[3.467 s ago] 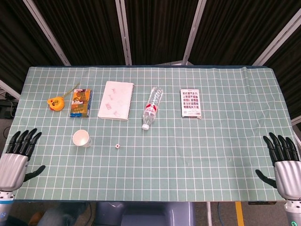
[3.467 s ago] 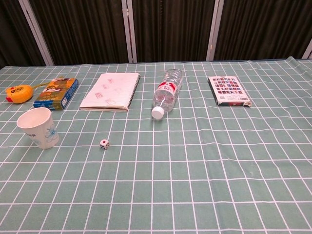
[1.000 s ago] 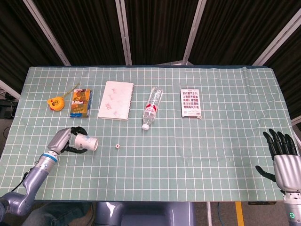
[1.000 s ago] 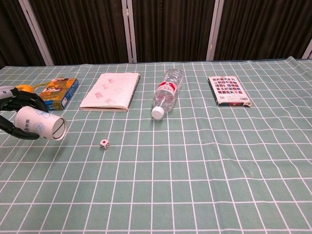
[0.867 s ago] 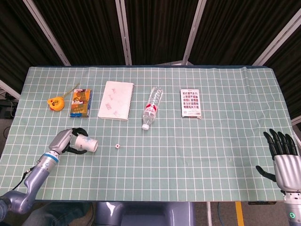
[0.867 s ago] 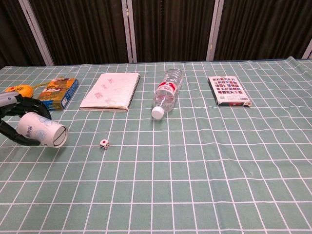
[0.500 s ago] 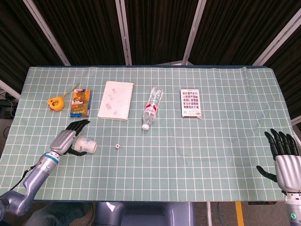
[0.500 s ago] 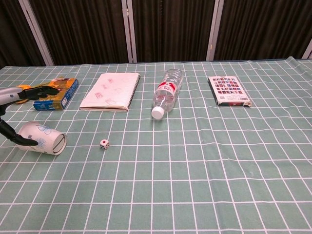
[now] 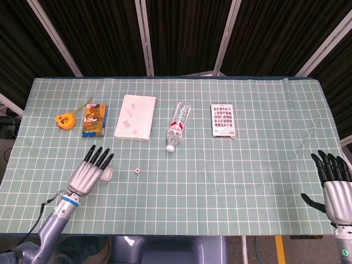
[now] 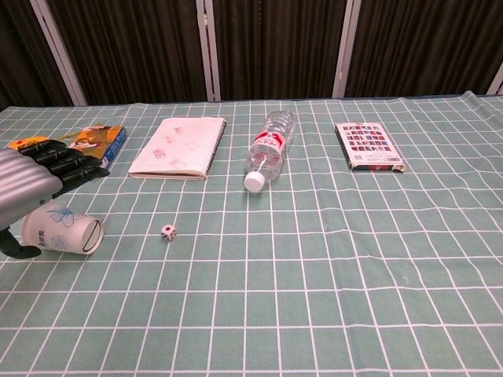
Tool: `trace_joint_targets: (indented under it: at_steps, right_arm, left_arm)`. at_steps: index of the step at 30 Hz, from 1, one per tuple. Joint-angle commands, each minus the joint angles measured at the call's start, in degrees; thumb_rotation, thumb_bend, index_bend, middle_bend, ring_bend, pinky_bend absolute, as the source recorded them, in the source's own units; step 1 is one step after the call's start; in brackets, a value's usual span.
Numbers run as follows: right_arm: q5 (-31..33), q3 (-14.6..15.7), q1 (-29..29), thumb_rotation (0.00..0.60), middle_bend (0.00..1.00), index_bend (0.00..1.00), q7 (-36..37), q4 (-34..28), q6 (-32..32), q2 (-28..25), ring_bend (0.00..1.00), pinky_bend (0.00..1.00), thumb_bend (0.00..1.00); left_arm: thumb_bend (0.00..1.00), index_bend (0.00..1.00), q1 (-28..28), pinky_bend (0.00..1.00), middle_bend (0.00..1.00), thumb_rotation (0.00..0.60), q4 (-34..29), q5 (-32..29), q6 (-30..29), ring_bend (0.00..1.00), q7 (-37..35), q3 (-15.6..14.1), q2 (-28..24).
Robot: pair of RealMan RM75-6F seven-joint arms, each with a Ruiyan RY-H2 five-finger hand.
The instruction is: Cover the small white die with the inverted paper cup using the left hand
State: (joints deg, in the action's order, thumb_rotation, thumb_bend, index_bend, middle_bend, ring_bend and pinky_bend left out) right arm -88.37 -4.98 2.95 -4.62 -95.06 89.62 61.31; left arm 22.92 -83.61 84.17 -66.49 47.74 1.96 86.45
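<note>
Right hand (image 9: 334,190) at the near right corner of the table (image 9: 264,181): raised, fingers straight and spread, grasping nothing. It shows in the head view only.

Left hand (image 9: 89,171) near the near left corner, over the table: fingers extended and apart, released, nothing in its grasp. In the chest view the left hand (image 10: 35,187) hangs just above the cup, thumb low at the cup's open end; whether it touches the cup cannot be told.

Cup (image 10: 63,230) lies on its side on the cloth, base facing right toward the die, a blue flower print on its wall. In the head view the cup (image 9: 108,174) is mostly hidden under the fingers.

Die (image 10: 168,232) sits uncovered on the cloth, near the cup's base but apart from it, left of the table's middle.

Farther back, a row from left to right: yellow tape measure (image 9: 65,119) toward the left edge; card box (image 9: 94,120) just beside it; notebook (image 9: 136,116); bottle (image 9: 177,125) lying down, cap toward the near edge; booklet (image 9: 223,120) with a patterned cover, right of centre.
</note>
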Motion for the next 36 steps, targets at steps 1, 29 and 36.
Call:
trace_joint_targets:
  at_steps: [1,29,36]
  right_arm:
    - [0.06,-0.03,-0.02,0.600,0.00,0.00,0.02,0.00,0.02,-0.02,0.00,0.00,0.00]
    - [0.39,-0.04,0.21,0.600,0.00,0.00,-0.10,0.14,-0.48,0.07,0.00,0.00,0.00]
    - [0.48,0.01,0.20,0.600,0.00,0.00,-0.14,0.10,-0.56,0.11,0.00,0.00,0.00]
  left_arm:
    - [0.00,0.01,-1.87,0.00,0.00,0.600,-2.71,-4.24,-1.98,0.00,9.74,-0.87,4.18]
    - [0.00,0.41,0.56,0.44,0.45,0.600,6.87,-3.21,-3.39,0.40,4.37,-0.37,9.56]
    - [0.00,0.41,0.55,0.45,0.45,0.600,-1.24,-5.04,-4.06,0.40,-15.56,4.61,3.83]
